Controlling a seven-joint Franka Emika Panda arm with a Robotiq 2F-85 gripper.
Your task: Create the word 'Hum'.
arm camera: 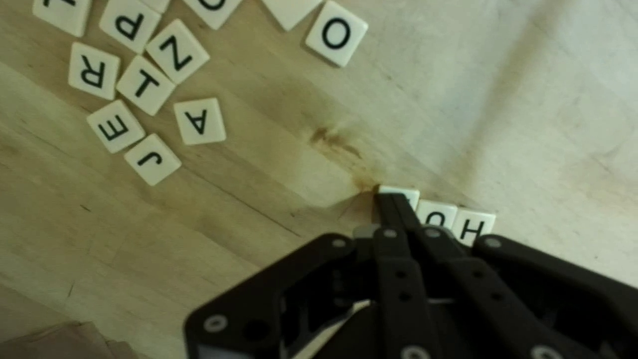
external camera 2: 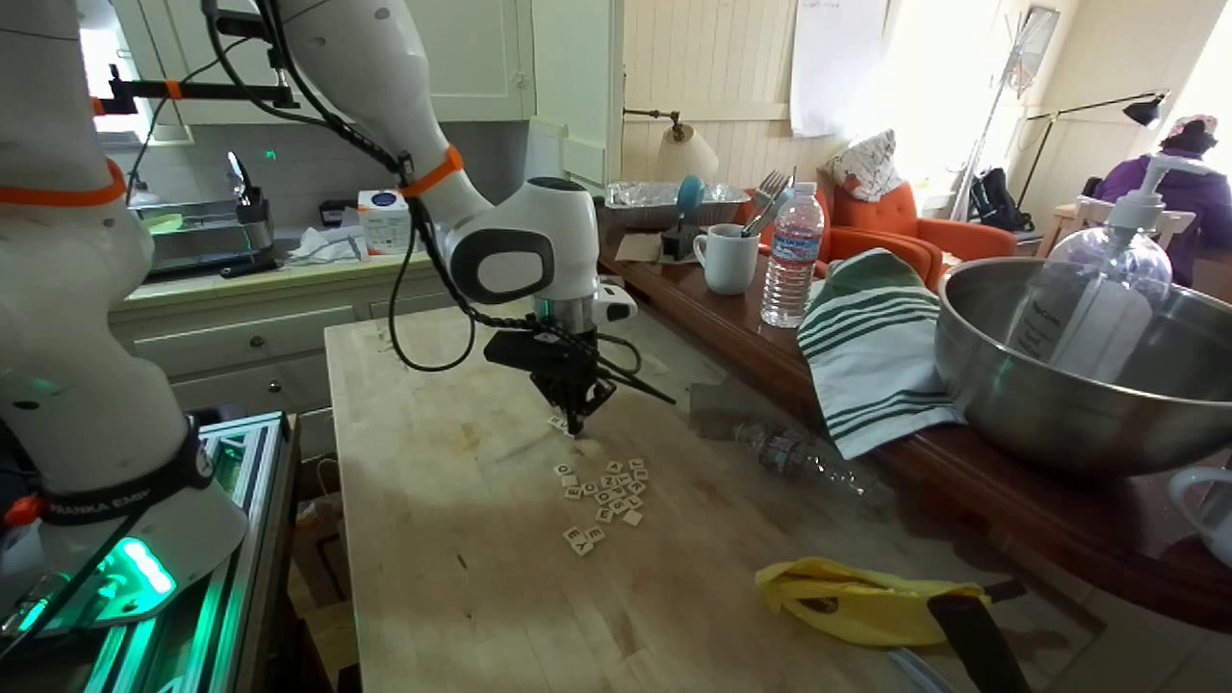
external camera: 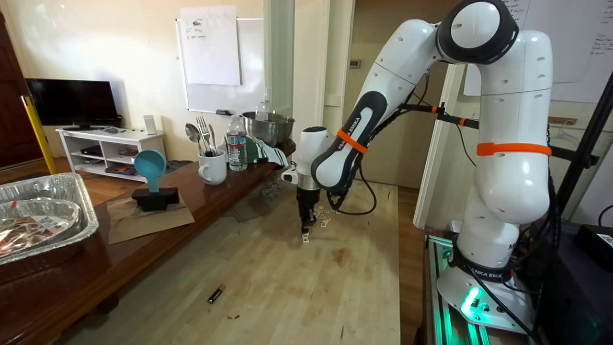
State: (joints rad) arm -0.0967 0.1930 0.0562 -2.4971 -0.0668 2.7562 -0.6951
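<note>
A pale, wood-grained tabletop [external camera: 354,297] stretches through a room with cream walls [external camera: 139,57], with a higher, glossy red-brown wooden counter [external camera: 230,191] along one side. Low over the wood, the black two-fingered gripper [arm camera: 393,198] has its fingers pressed together, tips at a small, square, off-white tile [arm camera: 411,193] whose letter is mostly covered (whether they touch its face, I cannot tell). That tile ends a short row: directly beside it sits an off-white tile with a curved, partly hidden letter [arm camera: 435,212], then an off-white tile marked H [arm camera: 476,219].

Bare wood separates the row from a loose scatter of off-white lettered tiles [arm camera: 145,86] in the wrist view. In an exterior view, open surface runs from the row to a black-and-copper cylindrical battery [external camera: 216,293]. On the counter side, a clear plastic bottle [external camera 2: 804,457] lies on its side. The tabletop's straight opposite edge stops short of a silvery metal frame [external camera: 438,282], floor [external camera: 409,268] showing between.

On that frame stands the white, orange-banded jointed arm [external camera: 402,55], folded at a high elbow, its forearm sloping down over the table and the gripper pointing down beneath the wrist. Farther out, the counter carries a white ceramic mug [external camera: 213,168] of metal cutlery [external camera: 193,133], an upright labelled water bottle [external camera: 237,146] and a wide stainless-steel bowl [external camera 2: 1068,414].
</note>
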